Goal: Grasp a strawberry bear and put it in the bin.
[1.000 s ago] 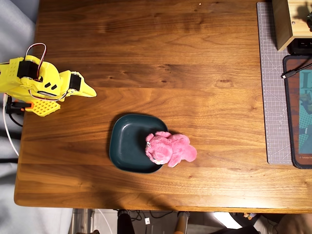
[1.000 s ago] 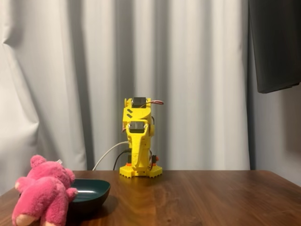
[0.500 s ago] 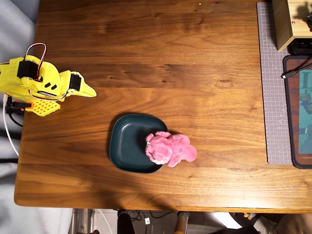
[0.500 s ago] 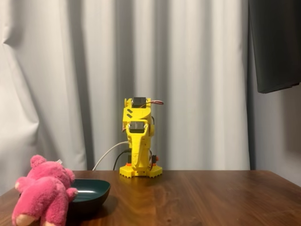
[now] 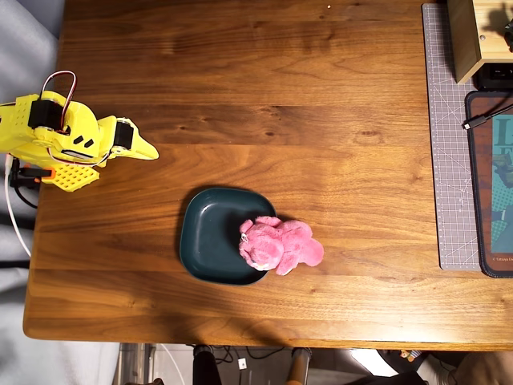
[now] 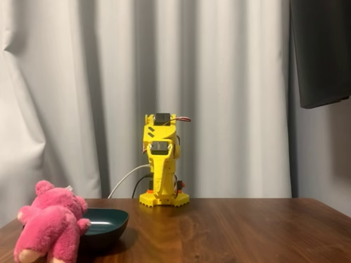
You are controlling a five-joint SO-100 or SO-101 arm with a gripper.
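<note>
The pink plush strawberry bear (image 5: 276, 245) lies across the right rim of the dark teal bin (image 5: 215, 234) in the overhead view, part in the dish and part on the wood. In the fixed view the bear (image 6: 50, 223) leans on the near side of the bin (image 6: 106, 224) at the lower left. My yellow gripper (image 5: 148, 150) is folded back at the table's left edge, well away from both, with its jaws together and nothing in them. In the fixed view the gripper (image 6: 163, 181) points down at the arm's base.
A grey cutting mat (image 5: 449, 136) with a dark tablet-like pad (image 5: 490, 180) and a wooden box (image 5: 473, 36) lies along the right edge in the overhead view. A white curtain (image 6: 219, 82) hangs behind the table (image 5: 264, 96).
</note>
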